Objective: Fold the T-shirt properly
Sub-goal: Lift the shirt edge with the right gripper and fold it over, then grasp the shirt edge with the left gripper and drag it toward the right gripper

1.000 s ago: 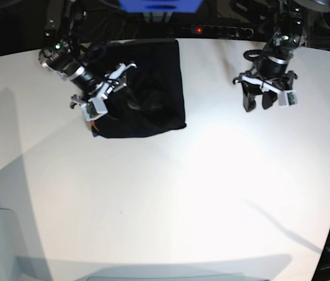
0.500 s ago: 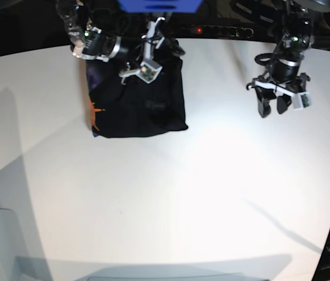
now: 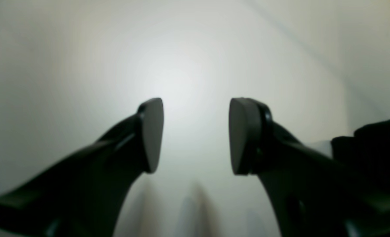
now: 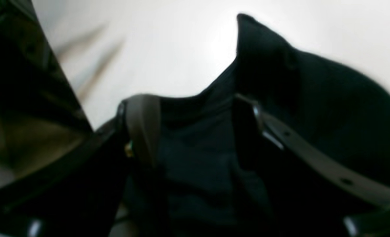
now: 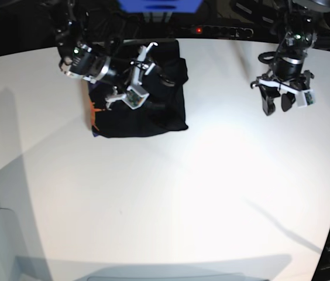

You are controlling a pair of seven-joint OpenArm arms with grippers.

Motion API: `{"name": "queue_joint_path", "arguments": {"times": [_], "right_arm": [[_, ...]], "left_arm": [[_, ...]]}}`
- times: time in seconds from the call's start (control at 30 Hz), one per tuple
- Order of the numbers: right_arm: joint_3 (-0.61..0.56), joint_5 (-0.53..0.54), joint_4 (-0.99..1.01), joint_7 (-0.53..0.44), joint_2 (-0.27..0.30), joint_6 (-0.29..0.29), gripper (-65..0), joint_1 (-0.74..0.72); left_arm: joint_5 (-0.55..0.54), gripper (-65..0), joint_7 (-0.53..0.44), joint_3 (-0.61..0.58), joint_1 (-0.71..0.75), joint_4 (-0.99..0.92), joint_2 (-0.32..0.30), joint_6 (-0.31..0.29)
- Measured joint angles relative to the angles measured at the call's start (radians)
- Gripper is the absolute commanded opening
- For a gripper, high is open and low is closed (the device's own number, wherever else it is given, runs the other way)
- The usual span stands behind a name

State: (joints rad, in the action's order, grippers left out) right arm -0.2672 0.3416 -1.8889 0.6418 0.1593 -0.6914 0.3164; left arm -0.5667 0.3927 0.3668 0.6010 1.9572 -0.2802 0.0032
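Since half a second earlier, your right tool (image 5: 134, 82) had moved across and sat over the upper middle of the T-shirt (image 5: 165, 111), while your left tool (image 5: 282, 102) had barely shifted, hanging over bare white table (image 5: 212, 193) well apart from the cloth. You could see the T-shirt lying folded into a rough black square at the far left of the table in the base view, an orange sliver of print (image 5: 93, 108) showing along its left edge. Your right tool's jaws stood spread, and the right wrist view showed black fabric (image 4: 198, 164) filling the gap between the two fingers (image 4: 142, 128), with a ridge of cloth rising beyond them; whether the pads actually pinched that cloth could not be told from the blurred picture. Your left tool (image 3: 196, 135) was released, its two dark pads (image 3: 152, 131) parted with only the pale table between them.
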Motion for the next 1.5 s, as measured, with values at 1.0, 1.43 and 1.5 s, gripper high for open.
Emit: {"name": "queue_joint_path", "arguments": {"times": [1.0, 1.43, 1.5], "right_arm": [[0.046, 0.005, -0.093, 0.002, 0.108, 0.011, -29.1, 0.031], [0.28, 0.003, -0.092, 0.013, 0.056, 0.01, -29.1, -0.005], [0.29, 0.003, -0.092, 0.013, 0.056, 0.01, -29.1, -0.005]], "left_arm": [[0.0, -33.3, -0.008, -0.281, -0.049, 0.014, 0.105, 0.008], [0.003, -18.7, -0.006, -0.506, -0.071, -0.091, 0.151, 0.01], [0.004, -18.6, -0.01, -0.505, -0.078, -0.117, 0.153, 0.016]]}}
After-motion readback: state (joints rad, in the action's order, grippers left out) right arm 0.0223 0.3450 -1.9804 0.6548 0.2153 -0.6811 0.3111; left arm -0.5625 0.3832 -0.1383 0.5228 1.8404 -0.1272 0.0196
